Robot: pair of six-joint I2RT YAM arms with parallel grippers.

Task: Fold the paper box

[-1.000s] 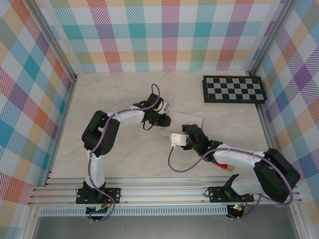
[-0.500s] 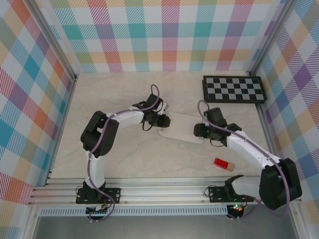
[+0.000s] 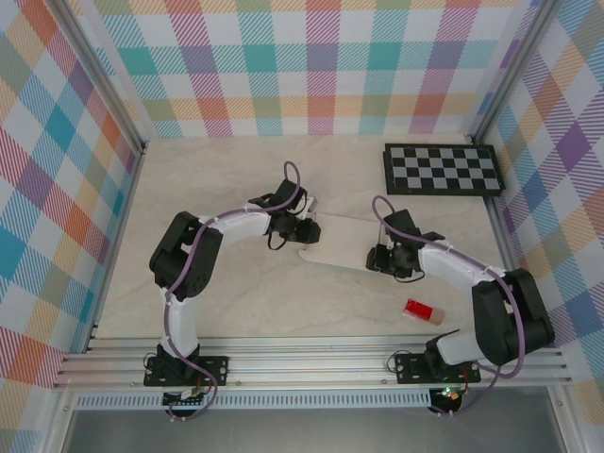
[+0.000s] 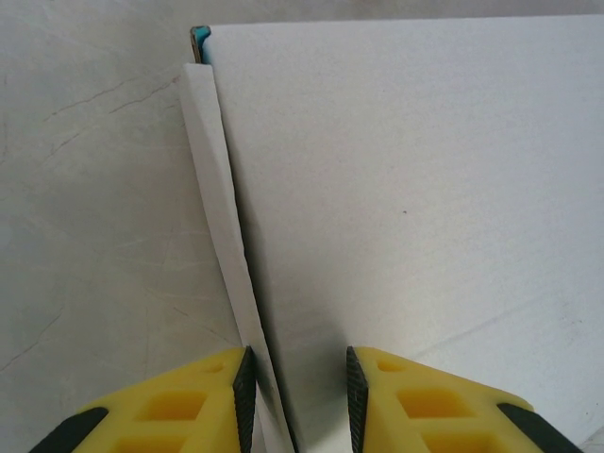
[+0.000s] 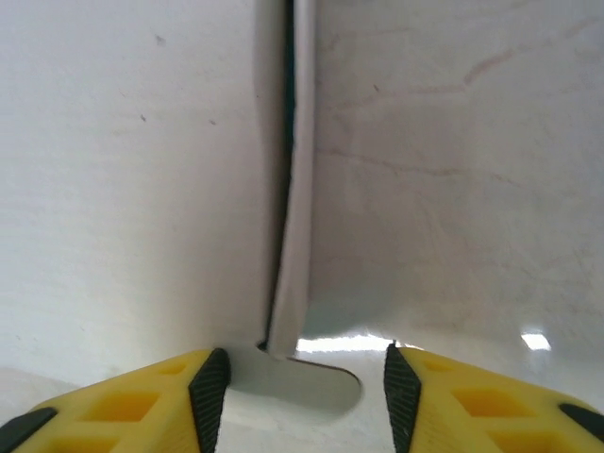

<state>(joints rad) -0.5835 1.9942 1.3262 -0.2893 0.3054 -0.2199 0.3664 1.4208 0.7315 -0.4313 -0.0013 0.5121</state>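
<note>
The paper box (image 3: 344, 239) lies flat and white on the table between my two grippers. My left gripper (image 3: 310, 231) is at its left end. In the left wrist view its jaws (image 4: 299, 396) stand open astride the box's (image 4: 406, 189) narrow side flap (image 4: 222, 208), and the left pad touches that flap. My right gripper (image 3: 380, 260) is at the box's right end. It (image 5: 299, 396) is open, with a raised side flap (image 5: 294, 236) and a rounded tab (image 5: 316, 382) between the pads. A teal sliver (image 4: 200, 36) shows at one corner.
A black-and-white checkerboard (image 3: 442, 170) lies at the back right. A small red block (image 3: 419, 310) sits on the table near the right arm's base. Plaid walls close in the table on three sides.
The right arm swung from the box's front edge to its right end and settled low there, its jaws narrowing a little. The box now lies flat. The left gripper stayed put.
</note>
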